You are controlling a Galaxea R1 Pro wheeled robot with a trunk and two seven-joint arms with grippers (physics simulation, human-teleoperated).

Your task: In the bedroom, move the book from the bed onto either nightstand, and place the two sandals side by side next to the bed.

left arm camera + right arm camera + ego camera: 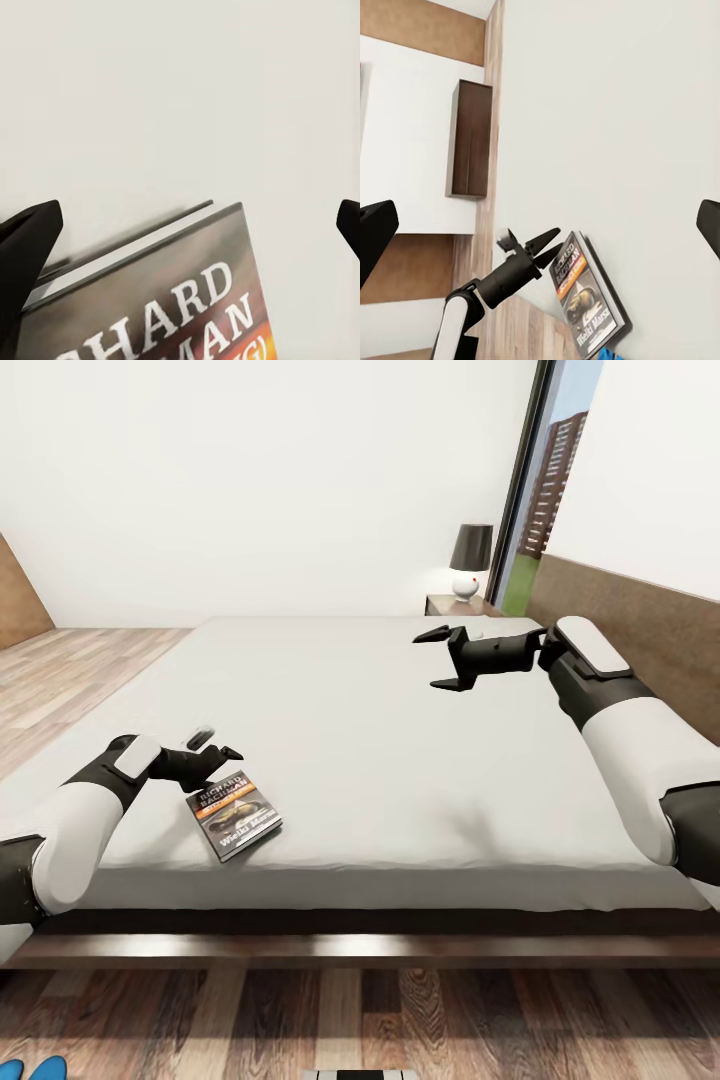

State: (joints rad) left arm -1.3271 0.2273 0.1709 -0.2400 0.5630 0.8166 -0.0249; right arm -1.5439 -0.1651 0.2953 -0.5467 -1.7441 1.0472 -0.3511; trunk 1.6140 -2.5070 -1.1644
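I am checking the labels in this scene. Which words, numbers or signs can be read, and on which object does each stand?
"RICHARD": top white line on the book cover, head view.
"HARD" and "MAN": cropped ends of the two top lines, left wrist view.
Orange band text: too blurred.
Lower white title: too blurred to be sure.
No other readable text.

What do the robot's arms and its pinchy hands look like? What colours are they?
Both arms have fat, smooth white shells with black joints between them. The left gripper and the right gripper are all black, each with two thin pointed fingers. Small white pads sit near the wrists. No cables or writing show.
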